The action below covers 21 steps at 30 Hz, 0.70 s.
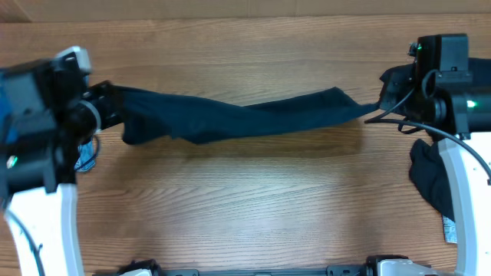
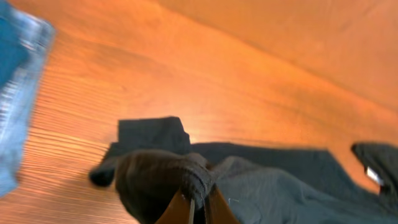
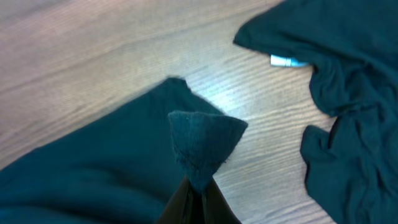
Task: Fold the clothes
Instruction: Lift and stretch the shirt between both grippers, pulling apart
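- Limp dark navy garment [image 1: 245, 116] is stretched across the wooden worktop [image 1: 245, 207].
- Its ends are pinched tight in the left hand [image 2: 195, 202] and right hand [image 3: 198, 190].
- The stretch is presumably meant to flatten it for folding.

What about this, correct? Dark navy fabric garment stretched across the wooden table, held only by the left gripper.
Not only the left gripper: the right gripper is shut on the dark navy fabric garment too, per the right wrist view. It is stretched across the wooden table.
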Available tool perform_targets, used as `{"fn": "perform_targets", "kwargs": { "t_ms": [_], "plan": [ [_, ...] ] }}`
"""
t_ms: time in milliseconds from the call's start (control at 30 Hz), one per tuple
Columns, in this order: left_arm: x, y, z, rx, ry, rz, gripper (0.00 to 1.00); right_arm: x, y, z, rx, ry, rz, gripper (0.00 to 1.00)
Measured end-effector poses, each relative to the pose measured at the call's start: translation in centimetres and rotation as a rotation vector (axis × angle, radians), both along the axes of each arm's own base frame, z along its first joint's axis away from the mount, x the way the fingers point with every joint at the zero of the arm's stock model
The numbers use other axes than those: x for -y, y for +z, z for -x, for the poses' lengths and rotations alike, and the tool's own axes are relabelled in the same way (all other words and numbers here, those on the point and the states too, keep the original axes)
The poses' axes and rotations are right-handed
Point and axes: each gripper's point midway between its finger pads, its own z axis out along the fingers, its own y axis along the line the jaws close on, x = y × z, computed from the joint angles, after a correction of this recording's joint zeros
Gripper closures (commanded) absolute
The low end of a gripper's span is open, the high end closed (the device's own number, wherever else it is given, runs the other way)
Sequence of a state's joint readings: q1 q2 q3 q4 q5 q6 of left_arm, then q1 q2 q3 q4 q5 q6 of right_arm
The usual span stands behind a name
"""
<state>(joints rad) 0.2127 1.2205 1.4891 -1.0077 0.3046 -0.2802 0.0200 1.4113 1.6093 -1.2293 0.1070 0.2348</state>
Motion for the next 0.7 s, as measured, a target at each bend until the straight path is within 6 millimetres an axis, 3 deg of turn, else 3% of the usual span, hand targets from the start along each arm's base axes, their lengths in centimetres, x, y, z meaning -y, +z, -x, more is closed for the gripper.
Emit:
{"fn": "perform_targets", "kwargs": {
  "t_ms": [233,333,533,700],
  "plan": [
    [0.5,3.6,3.1,0.089,-0.021,0.032,0.96,0.0,6.0,2.6,0.127,0.002,-0.006,0.96],
    [1.0,4.5,4.0,0.104,-0.040,0.030,0.96,0.0,7.5,3.6,0.165,0.003,-0.006,0.96],
    [2.0,8.2,6.7,0.169,-0.056,0.017,0.96,0.0,10.3,6.0,0.252,0.003,-0.008,0.96],
    [2.4,10.2,8.0,0.224,-0.060,0.002,0.96,0.1,11.5,7.5,0.296,0.002,-0.009,0.96]
  ]
}}
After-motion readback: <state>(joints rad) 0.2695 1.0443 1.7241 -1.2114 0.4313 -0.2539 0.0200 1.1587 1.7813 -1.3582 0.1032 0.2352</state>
